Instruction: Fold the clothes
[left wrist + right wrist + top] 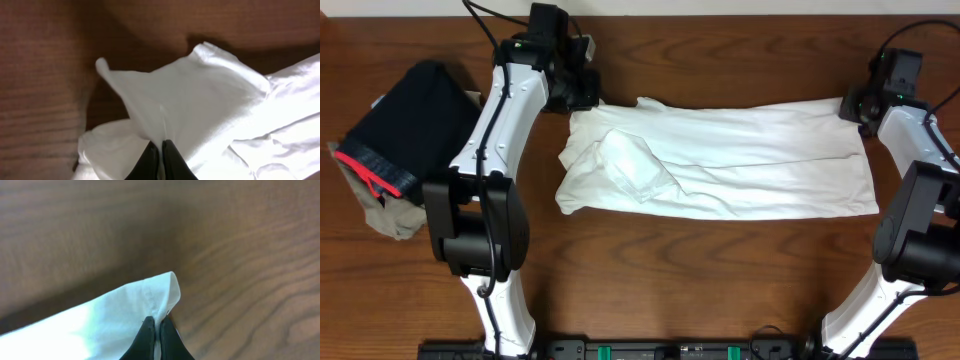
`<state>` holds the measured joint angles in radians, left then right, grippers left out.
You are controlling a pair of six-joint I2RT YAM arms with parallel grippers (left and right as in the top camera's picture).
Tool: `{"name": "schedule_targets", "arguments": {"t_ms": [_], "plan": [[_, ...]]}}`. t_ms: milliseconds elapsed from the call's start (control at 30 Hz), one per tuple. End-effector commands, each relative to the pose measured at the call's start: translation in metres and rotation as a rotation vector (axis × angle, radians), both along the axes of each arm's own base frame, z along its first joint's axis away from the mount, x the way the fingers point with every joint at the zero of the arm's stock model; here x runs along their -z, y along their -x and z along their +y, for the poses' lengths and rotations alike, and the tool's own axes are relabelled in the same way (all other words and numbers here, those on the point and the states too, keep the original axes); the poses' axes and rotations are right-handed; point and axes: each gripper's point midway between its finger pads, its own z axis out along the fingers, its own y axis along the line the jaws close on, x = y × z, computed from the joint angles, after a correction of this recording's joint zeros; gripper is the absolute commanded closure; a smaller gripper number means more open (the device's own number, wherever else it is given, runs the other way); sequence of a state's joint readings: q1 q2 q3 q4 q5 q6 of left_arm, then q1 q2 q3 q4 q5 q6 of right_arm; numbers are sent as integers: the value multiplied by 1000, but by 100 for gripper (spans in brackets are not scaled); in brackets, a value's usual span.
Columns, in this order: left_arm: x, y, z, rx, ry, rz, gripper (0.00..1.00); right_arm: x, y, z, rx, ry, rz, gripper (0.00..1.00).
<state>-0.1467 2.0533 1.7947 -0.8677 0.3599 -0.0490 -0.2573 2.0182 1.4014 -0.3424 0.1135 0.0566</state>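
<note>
No legible text, label or number on anything.

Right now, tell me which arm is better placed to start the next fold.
Left, probably: the left end effector is shut on the shirt at its rumpled end, which needs straightening first. The right end effector only pinches a smooth corner.

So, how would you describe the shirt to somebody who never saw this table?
Start at the brown wooden table, seen from above. Across its middle lies the white T-shirt, stretched long and wrinkled. The black garment with a red band and the tan garment under it sit bundled at the left edge; only this one is white.
</note>
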Motion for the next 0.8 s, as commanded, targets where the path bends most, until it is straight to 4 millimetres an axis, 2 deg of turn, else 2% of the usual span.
{"name": "schedule_targets", "arguments": {"t_ms": [0,267,467,600,767], "plan": [[2,3,6,-12,-14,19,94,-13,7,-10,49,6,-6,99],[9,26,24,-44,-30,135,94,0,41,-27,148,-39,99,99],[14,40,40,-108,-27,215,94,6,55,-30,182,-65,147,99],[19,49,38,-105,-27,254,94,11,66,-25,181,-80,198,99],[20,61,25,-80,16,302,94,16,76,-21,212,-107,237,99]]}}
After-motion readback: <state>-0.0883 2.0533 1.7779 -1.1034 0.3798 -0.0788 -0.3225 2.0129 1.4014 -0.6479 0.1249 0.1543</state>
